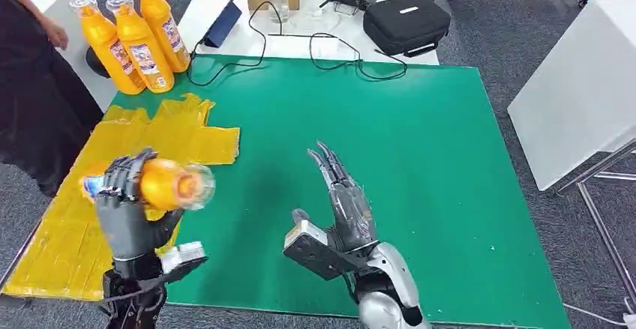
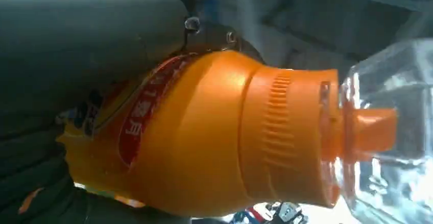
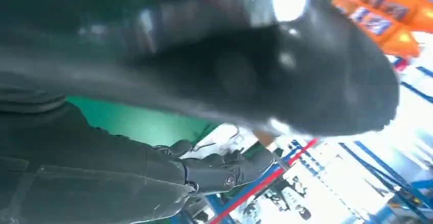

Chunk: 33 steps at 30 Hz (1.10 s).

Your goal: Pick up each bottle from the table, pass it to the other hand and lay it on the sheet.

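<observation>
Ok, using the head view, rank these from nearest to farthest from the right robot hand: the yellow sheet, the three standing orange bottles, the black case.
From the right robot hand, open over the green mat:
1. Yellow sheet, to its left on the table's left side.
2. Three standing orange bottles, at the far left corner.
3. Black case, on the white table beyond the mat.
The last two are close; the ranking between them is tentative.

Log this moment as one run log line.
left hand: holds orange bottle above yellow sheet | right hand: open, empty | three bottles: standing at the table's far corner
</observation>
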### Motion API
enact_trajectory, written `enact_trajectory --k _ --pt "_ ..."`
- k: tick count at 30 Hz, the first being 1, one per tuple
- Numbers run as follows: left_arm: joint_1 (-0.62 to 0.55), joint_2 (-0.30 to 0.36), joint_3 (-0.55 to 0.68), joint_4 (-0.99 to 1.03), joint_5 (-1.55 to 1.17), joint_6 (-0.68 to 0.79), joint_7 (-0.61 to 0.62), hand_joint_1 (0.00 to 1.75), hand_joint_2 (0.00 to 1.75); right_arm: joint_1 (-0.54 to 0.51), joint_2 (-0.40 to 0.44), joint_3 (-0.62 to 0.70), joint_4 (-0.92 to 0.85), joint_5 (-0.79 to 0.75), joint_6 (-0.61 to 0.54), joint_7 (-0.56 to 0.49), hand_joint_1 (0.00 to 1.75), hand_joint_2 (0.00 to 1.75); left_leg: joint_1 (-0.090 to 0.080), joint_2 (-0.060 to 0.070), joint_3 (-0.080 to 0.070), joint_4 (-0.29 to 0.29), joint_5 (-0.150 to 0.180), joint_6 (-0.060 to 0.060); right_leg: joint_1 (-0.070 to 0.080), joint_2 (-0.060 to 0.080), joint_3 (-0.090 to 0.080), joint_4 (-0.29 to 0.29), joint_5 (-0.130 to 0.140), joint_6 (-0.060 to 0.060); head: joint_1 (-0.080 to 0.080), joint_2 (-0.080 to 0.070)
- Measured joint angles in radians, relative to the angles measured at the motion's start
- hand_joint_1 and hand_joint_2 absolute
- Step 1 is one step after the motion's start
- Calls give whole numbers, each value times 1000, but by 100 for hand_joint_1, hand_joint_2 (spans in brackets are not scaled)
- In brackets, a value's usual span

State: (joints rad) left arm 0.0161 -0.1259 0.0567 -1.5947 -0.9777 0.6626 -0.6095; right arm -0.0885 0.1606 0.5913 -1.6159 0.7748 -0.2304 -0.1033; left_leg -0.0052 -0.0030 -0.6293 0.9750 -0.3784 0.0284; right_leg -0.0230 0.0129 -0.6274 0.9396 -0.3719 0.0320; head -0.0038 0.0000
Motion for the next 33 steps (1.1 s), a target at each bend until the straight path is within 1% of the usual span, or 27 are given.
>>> enact_trajectory --k 4,8,10,12,14,15,16,17,23,24,27,33 --pt "-78 -32 133 111 -285 2 -31 175 175 -13 -11 -3 -2 -38 9 -23 0 0 0 1 0 0 1 -1 0 1 -1 0 2 1 0 0" --pt "-112 -51 209 189 -317 2 -31 175 175 -24 -14 -3 -2 -47 13 -25 0 0 0 2 0 0 2 -1 1 1 -1 0 2 1 0 0" --pt "-121 -55 226 209 -324 2 -29 175 175 -27 -16 -3 -2 -49 14 -26 0 0 0 2 0 0 2 -1 0 1 -1 0 2 1 0 0" --pt "-133 -57 236 245 -364 2 8 175 175 -33 -19 -3 -2 -60 14 -26 0 0 0 2 0 0 2 -1 0 1 -1 0 2 1 0 0" --pt "-142 -52 226 289 -424 2 98 175 175 -40 -25 -3 -2 -79 17 -26 0 0 0 2 0 0 2 -1 0 1 -1 0 2 1 0 0" --pt "-147 -44 213 312 -438 2 137 169 175 -46 -28 -3 -2 -87 20 -25 0 0 0 2 -1 0 2 -1 0 1 -1 0 2 1 0 0" --pt "-151 -36 198 338 -442 2 166 126 175 -52 -30 -3 -2 -93 22 -24 0 0 0 2 -1 0 2 -1 0 1 -1 0 2 1 0 0" --pt "-157 -30 186 363 -441 2 179 0 0 -57 -31 -3 -2 -97 24 -23 0 0 0 2 -1 0 2 -1 0 1 -1 0 2 1 0 0" --pt "-217 -7 148 571 -391 3 217 0 0 -93 -30 -3 3 -110 54 -7 0 0 0 1 -1 0 2 -1 0 0 -1 0 2 1 0 0" --pt "-229 -2 139 611 -390 3 243 0 0 -99 -29 -3 5 -113 61 -4 0 0 0 1 -1 0 2 -1 0 0 -1 1 2 1 0 0" --pt "-275 28 102 751 -425 3 374 0 0 -123 -21 -3 13 -119 85 2 0 0 0 1 -1 0 3 -1 0 0 -1 2 2 1 0 0" --pt "-296 78 65 853 -417 5 433 0 0 -146 -10 -3 27 -126 116 6 0 0 0 2 -1 0 2 -1 0 1 -2 2 2 1 0 0"
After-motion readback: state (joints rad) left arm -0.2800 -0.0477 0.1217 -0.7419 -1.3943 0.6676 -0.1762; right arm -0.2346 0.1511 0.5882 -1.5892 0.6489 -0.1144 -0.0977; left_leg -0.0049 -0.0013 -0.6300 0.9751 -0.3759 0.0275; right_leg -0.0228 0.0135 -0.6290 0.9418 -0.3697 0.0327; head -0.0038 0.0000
